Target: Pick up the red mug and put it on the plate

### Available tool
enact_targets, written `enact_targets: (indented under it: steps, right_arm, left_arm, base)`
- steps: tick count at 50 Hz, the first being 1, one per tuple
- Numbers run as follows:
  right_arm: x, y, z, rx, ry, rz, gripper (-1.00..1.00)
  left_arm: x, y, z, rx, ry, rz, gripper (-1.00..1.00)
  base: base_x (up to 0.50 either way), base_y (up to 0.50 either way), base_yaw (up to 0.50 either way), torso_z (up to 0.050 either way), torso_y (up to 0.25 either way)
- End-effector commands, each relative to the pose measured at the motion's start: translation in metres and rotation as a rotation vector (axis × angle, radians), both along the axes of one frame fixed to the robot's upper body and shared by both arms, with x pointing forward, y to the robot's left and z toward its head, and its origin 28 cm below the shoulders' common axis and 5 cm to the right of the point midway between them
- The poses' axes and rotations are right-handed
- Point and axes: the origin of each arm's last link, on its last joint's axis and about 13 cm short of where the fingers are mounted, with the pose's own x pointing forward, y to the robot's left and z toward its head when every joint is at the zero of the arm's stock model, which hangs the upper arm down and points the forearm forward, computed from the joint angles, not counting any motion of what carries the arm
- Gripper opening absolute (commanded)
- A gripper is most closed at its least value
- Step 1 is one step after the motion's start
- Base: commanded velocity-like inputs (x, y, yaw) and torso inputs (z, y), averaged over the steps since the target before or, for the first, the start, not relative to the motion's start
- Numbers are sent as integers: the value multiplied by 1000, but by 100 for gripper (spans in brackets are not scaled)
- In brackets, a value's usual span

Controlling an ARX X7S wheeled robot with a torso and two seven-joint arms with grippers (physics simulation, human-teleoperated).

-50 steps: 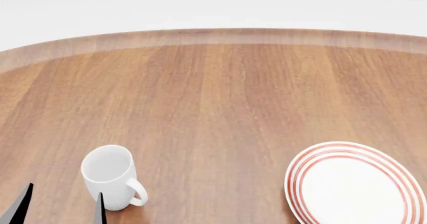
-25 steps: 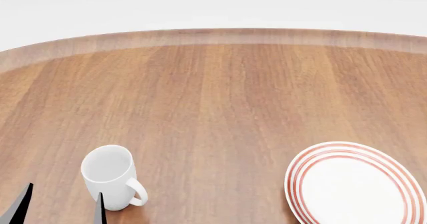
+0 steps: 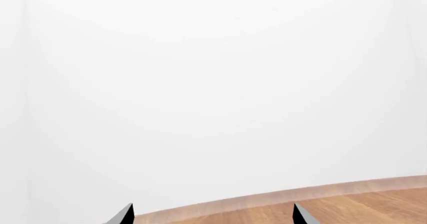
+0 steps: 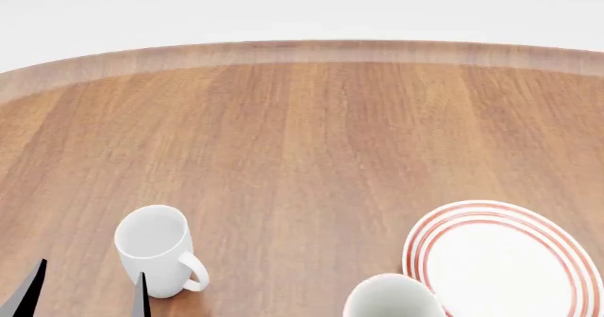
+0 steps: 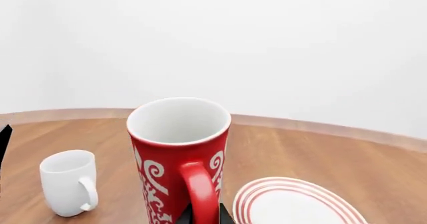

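The red mug (image 5: 175, 159), with white swirls and a white inside, stands upright right in front of the right wrist camera. My right gripper (image 5: 203, 219) is shut on its red handle, with a dark finger (image 5: 184, 217) on each side. In the head view only the mug's rim (image 4: 392, 294) shows at the bottom edge, just left of the plate (image 4: 472, 207); the right gripper itself is hidden there. The plate (image 5: 267, 186), white with red rings, lies on the table beside the mug. My left gripper (image 4: 87, 297) is open and empty at the lower left; it also shows in the left wrist view (image 3: 212, 219).
A plain white mug (image 4: 155, 250) stands on the round wooden table (image 4: 312, 133) next to my left gripper's fingers; it also shows in the right wrist view (image 5: 67, 181). The table's far edge curves across the back before a white wall.
The red mug's rim has come into the head view at the bottom edge, next to the plate's left side. The left gripper, white mug and plate have not moved.
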Motion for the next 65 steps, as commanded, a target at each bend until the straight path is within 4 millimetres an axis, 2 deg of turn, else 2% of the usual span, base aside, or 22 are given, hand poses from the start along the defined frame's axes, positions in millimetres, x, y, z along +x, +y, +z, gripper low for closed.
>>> enact_targets:
  steps: [1, 18, 21, 43, 55, 65]
  right_arm:
    - [12, -2, 28, -31, -2, -35, -100]
    - [34, -5, 61, -53, 43, -120, -100]
    - [43, -7, 65, -62, 52, -157, -100]
    - [72, -18, 77, -99, 114, -333, -100]
    - [84, -19, 89, -75, 113, -349, -100]
    - [93, -19, 89, -45, 107, -366, -100]
  left_arm:
    - [0, 0, 0, 0, -1, -4, 100]
    - [0, 0, 0, -5, -10, -6, 100]
    - [0, 0, 0, -2, -14, -3, 100]
    - [0, 0, 0, -8, -18, -6, 100]
    - [0, 0, 0, -12, -21, -6, 100]
    - [0, 0, 0, -13, -26, -4, 100]
  base:
    - [0, 0, 0, 0, 0]
    - [0, 0, 0, 0, 0]
    - [0, 0, 0, 0, 0]
    - [0, 0, 0, 0, 0]
    - [0, 0, 0, 0, 0]
    - [0, 0, 0, 0, 0]
